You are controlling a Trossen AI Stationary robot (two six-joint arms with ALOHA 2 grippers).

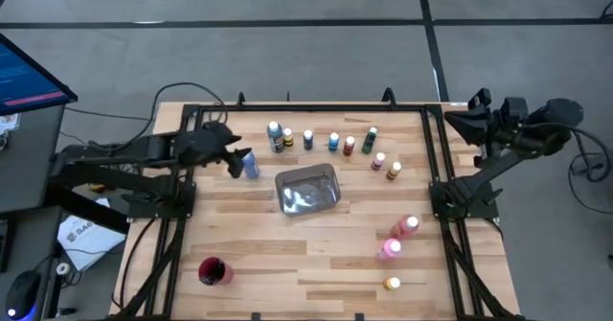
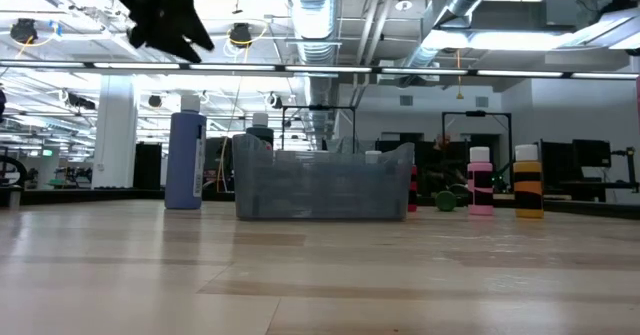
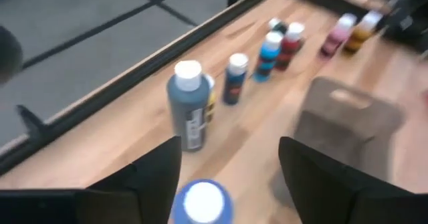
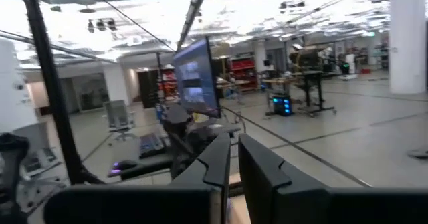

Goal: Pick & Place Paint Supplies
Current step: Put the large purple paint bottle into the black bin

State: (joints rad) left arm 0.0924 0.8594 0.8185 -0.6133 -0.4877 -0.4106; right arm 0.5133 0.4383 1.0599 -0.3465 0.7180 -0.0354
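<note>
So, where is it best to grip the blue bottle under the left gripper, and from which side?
Probably the body just below the white cap, coming from above. The blue bottle stands upright beside the grey tray, and the left gripper already hangs over it, fingers open on either side.

No legible text; bottle labels (image 3: 194, 127) and monitor (image 1: 24, 72) too blurred.

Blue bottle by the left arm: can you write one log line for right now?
left hand: open, above blue bottle | right hand: waiting off table edge | tray: mid-table
</note>
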